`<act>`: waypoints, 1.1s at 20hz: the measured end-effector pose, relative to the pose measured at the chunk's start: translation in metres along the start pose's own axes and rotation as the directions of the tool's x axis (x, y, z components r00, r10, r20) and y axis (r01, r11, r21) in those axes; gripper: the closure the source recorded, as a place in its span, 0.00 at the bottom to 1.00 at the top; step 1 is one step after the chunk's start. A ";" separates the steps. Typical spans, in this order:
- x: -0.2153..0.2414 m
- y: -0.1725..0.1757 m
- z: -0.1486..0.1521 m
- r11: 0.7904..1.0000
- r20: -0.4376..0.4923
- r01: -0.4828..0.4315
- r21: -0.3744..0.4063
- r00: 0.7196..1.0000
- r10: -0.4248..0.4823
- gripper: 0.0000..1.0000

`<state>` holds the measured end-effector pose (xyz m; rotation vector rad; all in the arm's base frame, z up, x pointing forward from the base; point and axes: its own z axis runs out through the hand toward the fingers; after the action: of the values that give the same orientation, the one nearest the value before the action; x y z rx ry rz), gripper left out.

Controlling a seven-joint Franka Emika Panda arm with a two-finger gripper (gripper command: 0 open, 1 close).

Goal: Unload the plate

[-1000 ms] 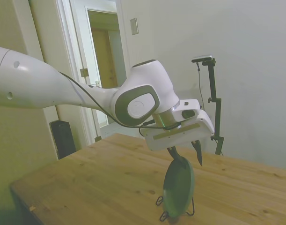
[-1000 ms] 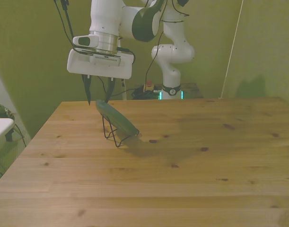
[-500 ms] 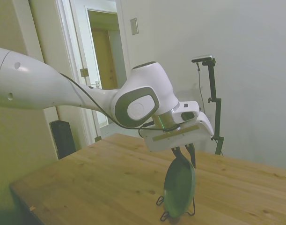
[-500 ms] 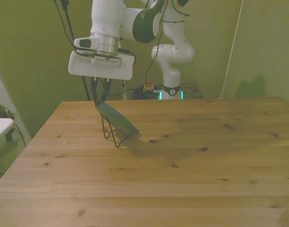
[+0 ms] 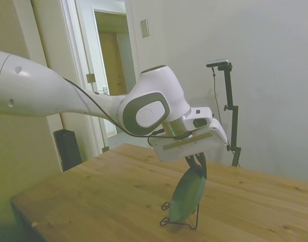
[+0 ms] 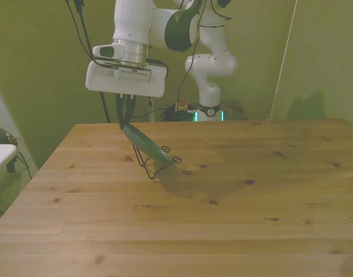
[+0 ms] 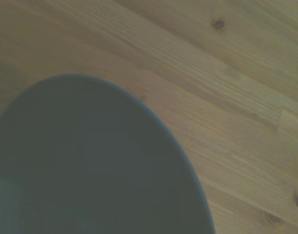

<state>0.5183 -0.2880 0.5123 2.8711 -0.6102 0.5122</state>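
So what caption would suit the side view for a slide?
Gripper shut on the upper rim of a grey-green plate, tilted in its black wire stand on the wooden table.

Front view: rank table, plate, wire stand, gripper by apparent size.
1. Table
2. Gripper, counting its white body; nearer the camera's height, so unsure against the plate
3. Plate, seen edge-on and tilted
4. Wire stand

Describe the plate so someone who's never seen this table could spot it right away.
On the wooden table, look under the white arm's gripper, toward the front view's left. The small round grey-green plate leans there, its top edge pinched by the gripper. Unlike the thin black wire stand beneath it, it is a solid, smooth disc.
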 end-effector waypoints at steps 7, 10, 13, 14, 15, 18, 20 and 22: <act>0.013 -0.011 -0.029 1.000 -0.054 -0.006 0.030 0.999 0.007 1.00; 0.027 -0.017 -0.055 0.989 -0.065 -0.089 0.116 0.993 0.097 1.00; 0.047 -0.026 -0.067 0.958 -0.050 -0.202 0.203 0.975 0.216 1.00; 0.055 -0.032 -0.063 0.943 -0.039 -0.242 0.227 0.965 0.257 1.00; 0.063 -0.038 -0.056 0.926 -0.023 -0.284 0.248 0.954 0.299 1.00; 0.079 -0.061 -0.021 0.866 0.050 -0.402 0.298 0.912 0.406 1.00; 0.086 -0.076 -0.002 0.817 0.088 -0.466 0.340 0.880 0.466 1.00; 0.089 -0.091 0.016 0.765 0.120 -0.521 0.380 0.847 0.517 1.00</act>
<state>0.6377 -0.2420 0.5222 3.0445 -1.4909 0.7791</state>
